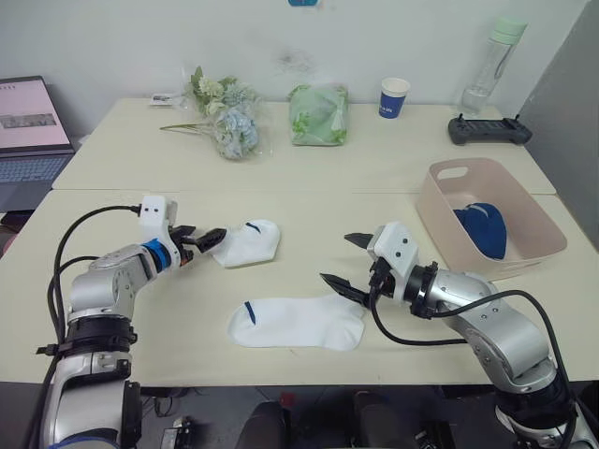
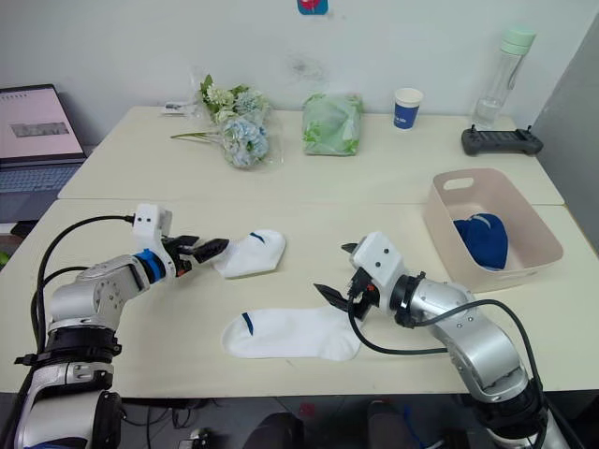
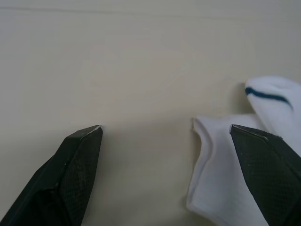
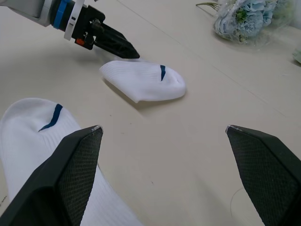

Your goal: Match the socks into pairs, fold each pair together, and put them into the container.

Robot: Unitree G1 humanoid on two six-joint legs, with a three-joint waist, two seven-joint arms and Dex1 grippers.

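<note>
Touching the folded white sock (image 1: 249, 242) (its edge): left pincer (image 1: 208, 239), parted.

2 white socks (image 1: 296, 323) – 1 container (image 1: 535, 229)

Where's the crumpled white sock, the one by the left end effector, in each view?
Left eye: crumpled sock left of centre, at the left end effector.
Right eye: same place.
Left wrist: beside one finger.
Right wrist: centre, beyond the flat sock.
Shared landmark: its dark toe mark.
</note>
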